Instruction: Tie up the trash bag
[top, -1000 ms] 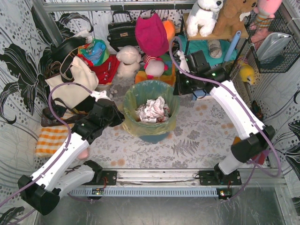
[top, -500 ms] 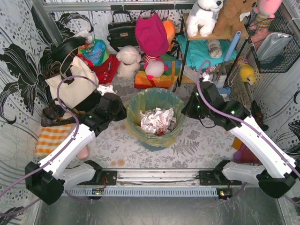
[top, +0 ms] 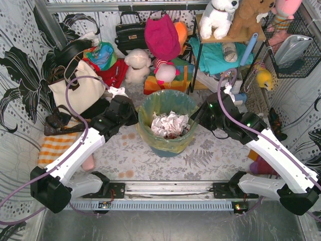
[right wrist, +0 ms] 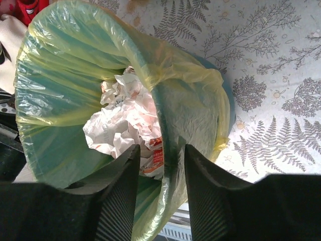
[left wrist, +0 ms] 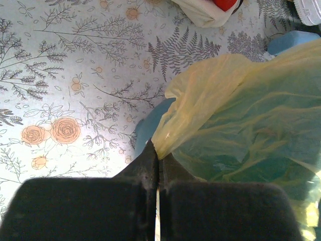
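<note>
— Floral tablecloth (top: 210,155), mid-frame: trash bag (top: 173,145) lining the bucket (left wrist: 148,133), crumpled paper (top: 168,124) inside.
— And the left gripper (left wrist: 158,160) pinches its rim; right gripper (right wrist: 160,150) gapes astride the opposite rim. Bucket's mostly hidden.

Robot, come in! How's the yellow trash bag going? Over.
Left gripper pinching trash bag rim. Right gripper open, straddling far rim. Bag untied, in bucket. No obstruction seen.
</note>
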Controlling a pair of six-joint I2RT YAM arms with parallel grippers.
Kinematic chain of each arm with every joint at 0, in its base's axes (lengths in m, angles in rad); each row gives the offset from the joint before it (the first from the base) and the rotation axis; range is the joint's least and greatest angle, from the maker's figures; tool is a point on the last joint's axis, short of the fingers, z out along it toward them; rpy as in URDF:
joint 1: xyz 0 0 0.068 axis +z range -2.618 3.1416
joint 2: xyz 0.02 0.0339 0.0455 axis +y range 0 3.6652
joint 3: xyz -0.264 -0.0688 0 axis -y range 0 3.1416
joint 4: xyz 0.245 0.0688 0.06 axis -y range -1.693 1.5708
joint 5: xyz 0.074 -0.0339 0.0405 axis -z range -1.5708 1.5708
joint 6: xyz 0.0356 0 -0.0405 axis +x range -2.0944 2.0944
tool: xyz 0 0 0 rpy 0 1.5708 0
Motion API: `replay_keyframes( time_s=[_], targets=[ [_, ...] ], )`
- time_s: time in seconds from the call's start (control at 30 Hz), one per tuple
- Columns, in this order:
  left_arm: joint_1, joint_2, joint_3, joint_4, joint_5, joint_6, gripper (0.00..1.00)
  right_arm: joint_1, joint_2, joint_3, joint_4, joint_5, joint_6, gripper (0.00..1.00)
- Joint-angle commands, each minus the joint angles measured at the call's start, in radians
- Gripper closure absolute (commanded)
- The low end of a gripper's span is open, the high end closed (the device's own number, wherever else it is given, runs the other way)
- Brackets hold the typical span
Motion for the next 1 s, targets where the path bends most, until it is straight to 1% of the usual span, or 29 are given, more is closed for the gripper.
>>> replay_keyframes(
  time_s=[0.0,0.13,0.27,0.37,0.5,0.6,0.73,0.97],
  targets=[
    [-0.003,-0.014,0.021,0.051,0.006,0.008,1.0,0.007,-0.01,0.036,0.004,0.025,0.016,0.58],
    [-0.003,-0.022,0.018,0.043,0.002,0.008,1.0,0.007,-0.051,0.083,-0.06,0.073,0.012,0.55],
    [-0.001,-0.025,0.02,0.038,-0.003,0.012,1.0,0.007,-0.127,0.074,-0.117,0.065,0.016,0.54],
    [-0.002,-0.024,0.021,0.031,-0.003,0.011,1.0,0.007,-0.177,0.025,-0.156,0.047,0.046,0.54],
    [-0.002,-0.035,-0.001,0.046,0.007,0.001,1.0,0.007,-0.243,-0.097,-0.17,0.035,0.12,0.57],
    [-0.002,-0.038,-0.014,0.049,0.012,-0.003,1.0,0.007,-0.272,-0.221,-0.121,0.019,0.172,0.6],
    [-0.002,-0.047,-0.023,0.052,0.014,-0.009,1.0,0.007,-0.275,-0.362,0.028,-0.043,0.216,0.61],
    [-0.001,-0.053,-0.022,0.048,0.012,-0.01,1.0,0.007,-0.24,-0.507,0.259,-0.108,0.313,0.63]
  ],
)
